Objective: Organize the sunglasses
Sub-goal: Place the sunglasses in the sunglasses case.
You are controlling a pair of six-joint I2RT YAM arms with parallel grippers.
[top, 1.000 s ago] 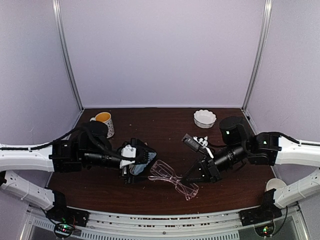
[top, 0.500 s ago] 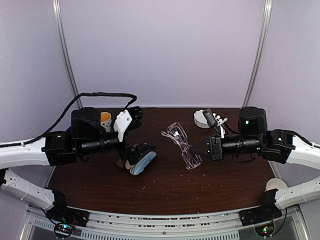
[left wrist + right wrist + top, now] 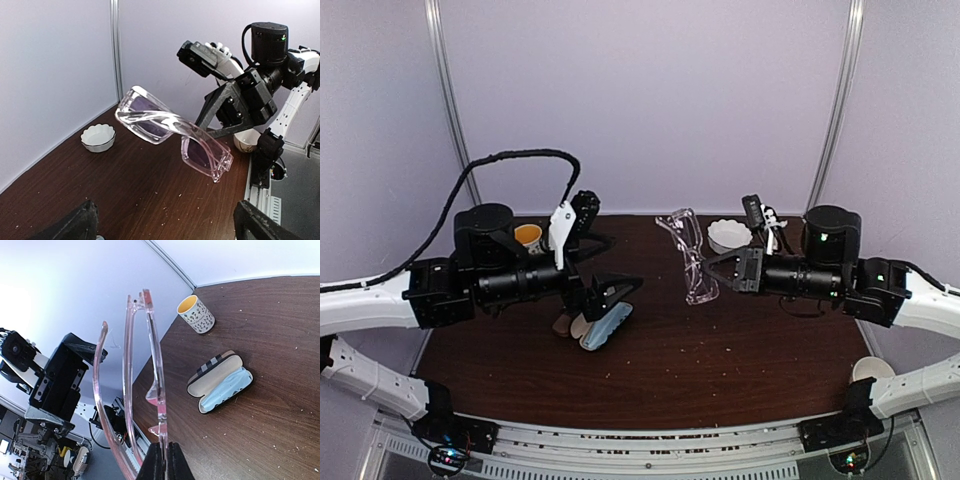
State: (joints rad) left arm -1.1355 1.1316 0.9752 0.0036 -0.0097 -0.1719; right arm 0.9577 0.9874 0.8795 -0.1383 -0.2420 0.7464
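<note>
The pink-framed sunglasses (image 3: 686,256) hang in the air over the middle back of the table, arms folded. My right gripper (image 3: 713,270) is shut on their frame; in the right wrist view the frame (image 3: 150,365) rises from my closed gripper (image 3: 161,449). My left gripper (image 3: 620,291) is open and empty, raised high above the open tan striped case (image 3: 600,326). In the left wrist view the glasses (image 3: 170,131) hang ahead of my left gripper (image 3: 165,222), whose fingers (image 3: 77,225) stand wide apart. The dark sunglasses are out of view.
The open case (image 3: 220,383) holds a blue cloth. A patterned mug (image 3: 529,240) stands at the back left and shows in the right wrist view (image 3: 196,314). A white fluted bowl (image 3: 729,237) sits at the back right. A small cup (image 3: 873,370) stands at the right edge.
My right gripper has lifted the pink glasses off the table, up and toward the back. My left gripper has risen from the case and points toward the glasses.
</note>
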